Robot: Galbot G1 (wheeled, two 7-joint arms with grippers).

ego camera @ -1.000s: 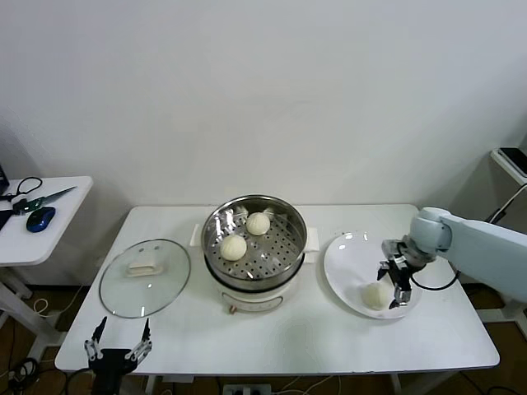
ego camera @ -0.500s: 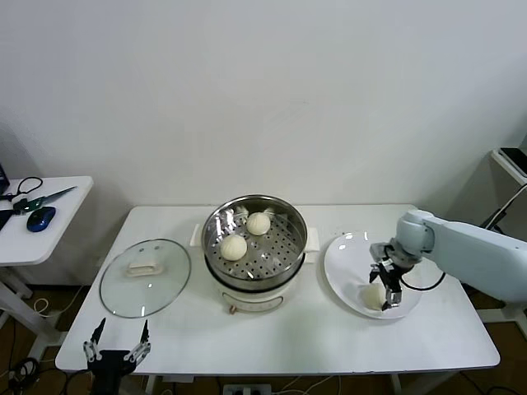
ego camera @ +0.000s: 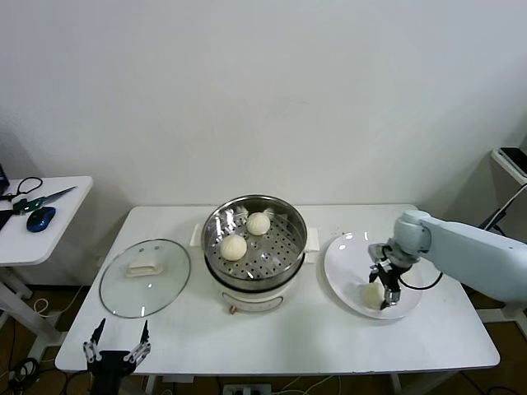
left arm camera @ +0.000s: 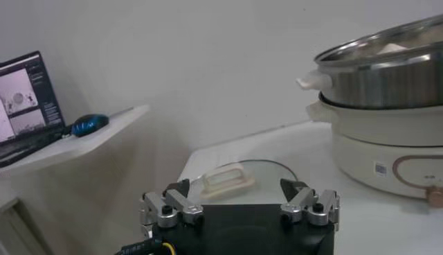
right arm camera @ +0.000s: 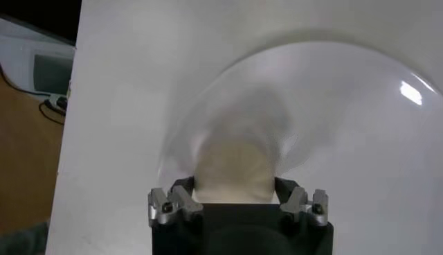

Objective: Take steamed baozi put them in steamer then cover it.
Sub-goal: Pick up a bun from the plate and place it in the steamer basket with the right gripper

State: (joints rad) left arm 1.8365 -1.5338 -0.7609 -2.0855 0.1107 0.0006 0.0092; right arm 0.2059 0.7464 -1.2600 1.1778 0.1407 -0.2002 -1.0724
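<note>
At the far left a small side table (ego camera: 49, 230) is seen with scissors (ego camera: 41, 200) and a blue mouse (ego camera: 39, 218), apart from the work. The left gripper (ego camera: 119, 344) is parked well above the front left edge of the desk (ego camera: 272, 329), its fingers spread wide and empty. Just behind it the cover (ego camera: 145, 277) is laid flat on the desk, handle up, kept beside the steamer (ego camera: 254, 247) so that the pot is left open for loading. Two buns (ego camera: 234, 246) are seen on the perforated floor of the steamer, one nearer the front, one (ego camera: 258, 223) toward the back; others cannot be made out there. To the right, a white plate (ego camera: 346, 255) is set close to the steamer. On it one bun (ego camera: 374, 294) is straddled by the right gripper (ego camera: 384, 290), brought down from above with a finger on each side. The fingers are narrowed toward the dough, but a firm hold cannot be told; the bun is judged not yet lifted.
</note>
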